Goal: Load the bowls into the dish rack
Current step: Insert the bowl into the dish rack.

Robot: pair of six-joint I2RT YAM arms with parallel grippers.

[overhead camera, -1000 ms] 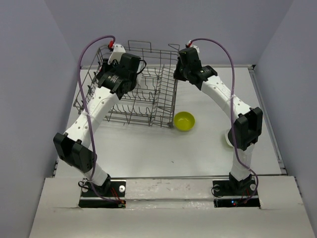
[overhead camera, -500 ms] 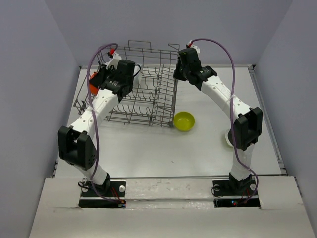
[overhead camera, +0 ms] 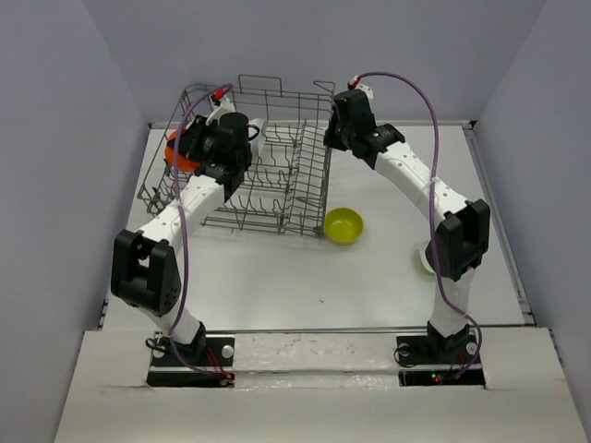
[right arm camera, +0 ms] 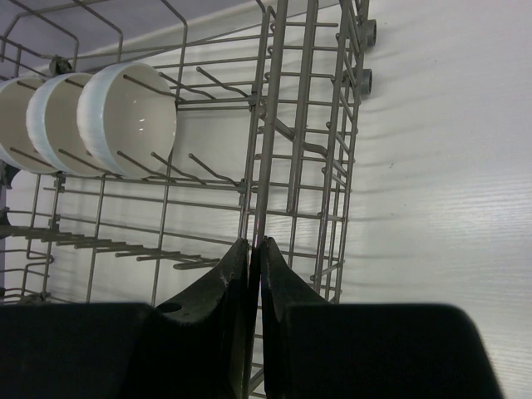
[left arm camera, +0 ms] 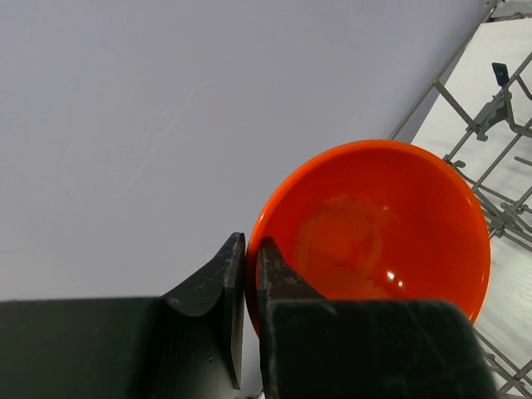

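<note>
My left gripper (left arm camera: pixel 251 241) is shut on the rim of an orange bowl (left arm camera: pixel 374 241), held in the air with its hollow facing the camera. From above, the orange bowl (overhead camera: pixel 178 152) hangs over the far left corner of the dish rack (overhead camera: pixel 277 198), beside the left gripper (overhead camera: pixel 199 148). My right gripper (right arm camera: pixel 254 249) is shut on the long top wire of the dish rack (right arm camera: pixel 268 100), at its raised right side (overhead camera: pixel 319 175). Three white bowls (right arm camera: pixel 129 116) stand on edge among the tines. A yellow-green bowl (overhead camera: pixel 343 225) sits on the table right of the rack.
A white bowl (overhead camera: pixel 425 259) lies on the table at the right, mostly hidden behind my right arm's elbow. Grey walls close in the table at the back and both sides. Rack wires (left arm camera: pixel 482 126) show at the right of the left wrist view.
My left arm has swung to the left and down, bringing the orange bowl into sight over the rack's left corner. The right arm has stayed on the rack's side wire.
</note>
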